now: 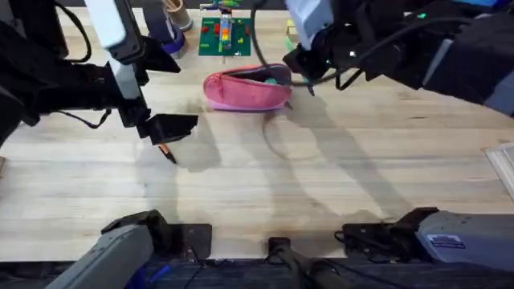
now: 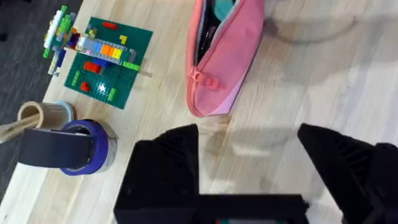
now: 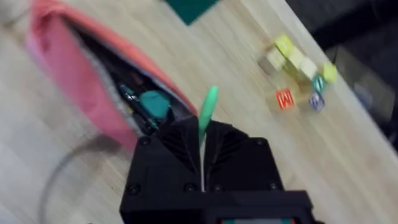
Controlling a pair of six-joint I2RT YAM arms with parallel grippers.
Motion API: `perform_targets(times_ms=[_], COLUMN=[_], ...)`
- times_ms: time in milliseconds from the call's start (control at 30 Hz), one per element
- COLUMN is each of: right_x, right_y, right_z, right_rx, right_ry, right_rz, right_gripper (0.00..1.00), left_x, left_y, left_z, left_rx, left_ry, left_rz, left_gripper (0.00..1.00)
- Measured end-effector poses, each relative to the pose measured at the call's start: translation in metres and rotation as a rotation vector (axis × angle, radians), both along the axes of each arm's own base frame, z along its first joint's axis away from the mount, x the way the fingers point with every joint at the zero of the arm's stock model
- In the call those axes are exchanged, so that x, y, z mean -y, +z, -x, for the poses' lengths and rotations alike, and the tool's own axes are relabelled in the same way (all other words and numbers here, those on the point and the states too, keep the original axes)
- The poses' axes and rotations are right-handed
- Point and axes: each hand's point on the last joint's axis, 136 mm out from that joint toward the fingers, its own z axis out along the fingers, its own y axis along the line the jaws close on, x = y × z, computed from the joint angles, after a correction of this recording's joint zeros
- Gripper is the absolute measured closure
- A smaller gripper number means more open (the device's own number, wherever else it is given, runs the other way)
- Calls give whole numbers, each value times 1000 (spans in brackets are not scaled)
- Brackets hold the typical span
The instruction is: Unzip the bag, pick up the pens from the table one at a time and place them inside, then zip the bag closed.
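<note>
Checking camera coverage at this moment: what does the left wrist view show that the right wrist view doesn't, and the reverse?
Left wrist alone: the tape rolls and the pouch's zipper pull. Right wrist alone: the green pen pinched in the right gripper, and loose toy blocks on the table. Both show the unzipped pink bag with items inside.

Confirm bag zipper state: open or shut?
Open. The pink pouch gapes along its top in the right wrist view, dark lining and teal items visible inside; the right gripper holds the green pen beside it.

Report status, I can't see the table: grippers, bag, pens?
Right gripper shut on green pen, at unzipped bag. Left gripper over orange pen. Nothing blocking.
</note>
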Motion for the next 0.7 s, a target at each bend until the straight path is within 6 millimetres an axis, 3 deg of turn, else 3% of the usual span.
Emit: perform_targets(times_ms=[267, 700], right_x=[-34, -68], right_y=[0, -28], right_z=[10, 15], right_rx=[95, 130], right_ry=[371, 617], right_rz=[117, 168], right_gripper=[970, 970], left_x=[0, 0], left_y=[0, 0], left_z=[0, 0], left_rx=[1, 1], left_ry=[0, 0], left_rz=[0, 0], left_gripper=[8, 8])
